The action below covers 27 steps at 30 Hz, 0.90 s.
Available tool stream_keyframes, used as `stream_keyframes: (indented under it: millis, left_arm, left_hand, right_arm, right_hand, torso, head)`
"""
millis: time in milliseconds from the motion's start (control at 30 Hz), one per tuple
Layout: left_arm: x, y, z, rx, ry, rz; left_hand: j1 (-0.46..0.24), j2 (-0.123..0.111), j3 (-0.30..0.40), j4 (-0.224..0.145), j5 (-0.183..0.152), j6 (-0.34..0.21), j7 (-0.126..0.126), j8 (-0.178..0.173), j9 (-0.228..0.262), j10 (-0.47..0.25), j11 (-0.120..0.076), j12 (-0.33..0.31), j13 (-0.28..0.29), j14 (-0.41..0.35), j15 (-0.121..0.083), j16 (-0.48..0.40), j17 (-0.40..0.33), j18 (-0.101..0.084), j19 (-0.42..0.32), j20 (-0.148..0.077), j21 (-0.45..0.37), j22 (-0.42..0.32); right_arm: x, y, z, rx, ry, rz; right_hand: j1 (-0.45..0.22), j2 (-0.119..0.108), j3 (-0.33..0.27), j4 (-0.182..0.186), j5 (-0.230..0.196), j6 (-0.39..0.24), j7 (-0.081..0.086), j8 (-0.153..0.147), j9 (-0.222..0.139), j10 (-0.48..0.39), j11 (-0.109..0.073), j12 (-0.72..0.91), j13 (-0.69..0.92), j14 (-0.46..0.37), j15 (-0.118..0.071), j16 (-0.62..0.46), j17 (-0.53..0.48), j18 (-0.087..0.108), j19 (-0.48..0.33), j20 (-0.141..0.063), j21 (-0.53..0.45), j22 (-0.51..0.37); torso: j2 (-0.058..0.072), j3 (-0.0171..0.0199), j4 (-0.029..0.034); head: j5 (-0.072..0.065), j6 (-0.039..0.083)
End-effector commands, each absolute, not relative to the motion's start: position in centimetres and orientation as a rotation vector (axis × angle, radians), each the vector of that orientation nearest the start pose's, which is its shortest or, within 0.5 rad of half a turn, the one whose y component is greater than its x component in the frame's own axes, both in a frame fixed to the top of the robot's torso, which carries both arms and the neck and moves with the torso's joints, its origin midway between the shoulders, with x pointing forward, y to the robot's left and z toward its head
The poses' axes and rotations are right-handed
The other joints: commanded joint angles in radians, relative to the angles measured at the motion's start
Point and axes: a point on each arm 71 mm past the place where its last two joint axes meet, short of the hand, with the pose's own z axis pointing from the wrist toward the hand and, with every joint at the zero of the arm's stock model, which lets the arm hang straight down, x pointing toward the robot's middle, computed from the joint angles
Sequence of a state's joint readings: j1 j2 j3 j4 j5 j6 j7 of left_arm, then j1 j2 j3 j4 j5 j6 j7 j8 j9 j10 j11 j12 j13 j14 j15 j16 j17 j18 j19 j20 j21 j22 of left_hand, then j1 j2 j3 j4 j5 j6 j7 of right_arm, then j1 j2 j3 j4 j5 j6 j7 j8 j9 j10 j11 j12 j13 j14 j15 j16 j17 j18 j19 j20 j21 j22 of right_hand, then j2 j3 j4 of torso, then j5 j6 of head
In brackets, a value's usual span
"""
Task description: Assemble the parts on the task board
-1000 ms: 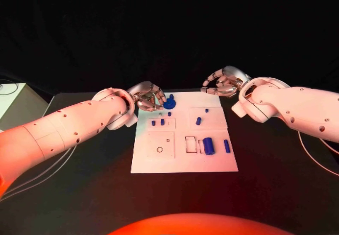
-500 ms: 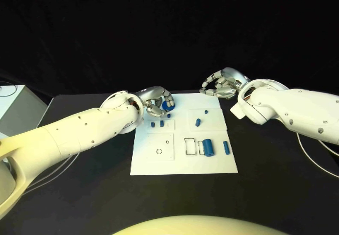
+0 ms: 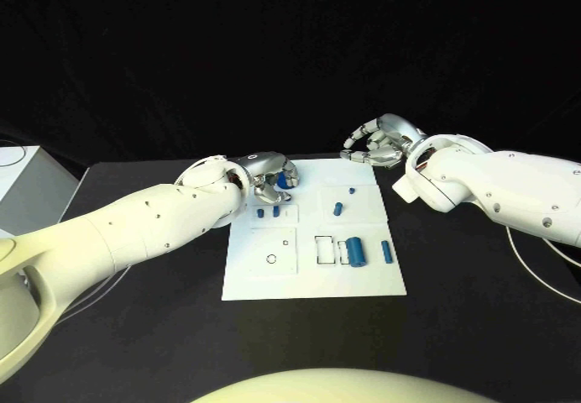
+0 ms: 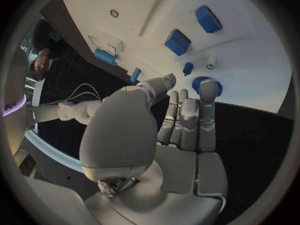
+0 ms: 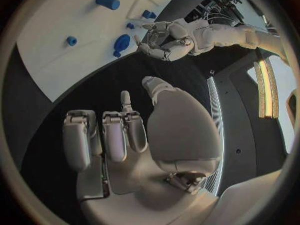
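The round blue part lies at the far left corner of the task board. The left hand reaches over it, fingers touching its rim; whether they grip it cannot be told. Secure a firm pinch before lifting. The right hand hovers beyond the board's far edge over the tabletop, fingers curled, holding nothing.

1. The task board is white, marked with thin dark outlines of squares and small circles.
2. The parts on the task board are blue, including a large cylinder and a round disc.
3. The bench around the task board is black.
4. Both hands, left hand and right hand, are silver, on white arms.
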<state>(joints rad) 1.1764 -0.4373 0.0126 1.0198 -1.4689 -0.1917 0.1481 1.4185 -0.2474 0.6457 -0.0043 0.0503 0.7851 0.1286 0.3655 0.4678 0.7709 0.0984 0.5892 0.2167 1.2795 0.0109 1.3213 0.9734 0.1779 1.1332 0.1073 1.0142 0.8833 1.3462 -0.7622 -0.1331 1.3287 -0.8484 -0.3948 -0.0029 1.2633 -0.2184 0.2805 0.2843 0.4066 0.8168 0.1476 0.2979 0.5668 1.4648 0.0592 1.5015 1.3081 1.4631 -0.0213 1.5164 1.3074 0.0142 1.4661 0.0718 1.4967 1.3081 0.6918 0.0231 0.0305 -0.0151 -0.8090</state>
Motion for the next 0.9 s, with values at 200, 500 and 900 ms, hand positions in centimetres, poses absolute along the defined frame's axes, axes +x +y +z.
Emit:
stream_keyframes:
  millis: [200, 500, 900]
  left_arm:
    - [55.61, 11.47, -21.82, 0.368, 1.766, -0.703]
    - [55.81, 11.21, -21.96, 0.366, 1.771, -0.693]
    - [56.19, 11.25, -22.23, 0.357, 1.78, -0.672]
  left_hand:
    - [-0.014, 0.0, 0.007, 0.004, 0.0, 0.012, -0.002, -0.008, -0.003, 0.008, 0.0, -0.014, -0.009, 0.01, 0.0, 0.008, 0.003, -0.019, 0.011, 0.001, 0.01, 0.01]
    - [-0.018, 0.004, 0.012, 0.003, 0.0, 0.024, -0.001, -0.013, -0.006, 0.033, -0.003, -0.014, -0.014, 0.023, 0.001, 0.022, 0.016, -0.024, 0.032, 0.002, 0.032, 0.035]
    - [-0.016, 0.012, 0.022, -0.001, 0.0, 0.053, 0.0, -0.01, -0.007, 0.046, -0.003, -0.017, -0.018, 0.028, 0.005, 0.03, 0.018, -0.027, 0.042, 0.005, 0.046, 0.049]
  right_arm:
    - [53.82, -22.5, -15.19, 0.367, 1.615, 0.83]
    - [53.77, -22.35, -15.17, 0.365, 1.617, 0.834]
    - [53.72, -22.2, -15.06, 0.362, 1.616, 0.838]
  right_hand:
    - [0.002, 0.008, 0.001, -0.006, 0.006, -0.006, 0.001, 0.005, -0.001, 0.031, 0.005, -0.004, 0.198, 0.089, 0.005, 0.002, 0.188, 0.002, 0.09, 0.007, -0.004, 0.225]
    - [0.002, 0.007, 0.002, -0.006, 0.007, -0.006, 0.001, 0.005, -0.002, 0.031, 0.005, -0.004, 0.198, 0.089, 0.005, 0.002, 0.188, 0.002, 0.09, 0.007, -0.004, 0.225]
    - [0.002, 0.007, 0.002, -0.006, 0.007, -0.006, 0.001, 0.005, -0.002, 0.031, 0.005, -0.004, 0.198, 0.089, 0.005, 0.002, 0.188, 0.002, 0.09, 0.007, -0.004, 0.225]
  torso:
    - [0.0, -0.0003, 0.0002]
    - [-0.001, -0.0002, 0.0011]
    - [0.0, 0.0001, -0.0007]
  head:
    - [-0.002, -0.002]
    - [-0.006, -0.004]
    - [-0.009, -0.007]
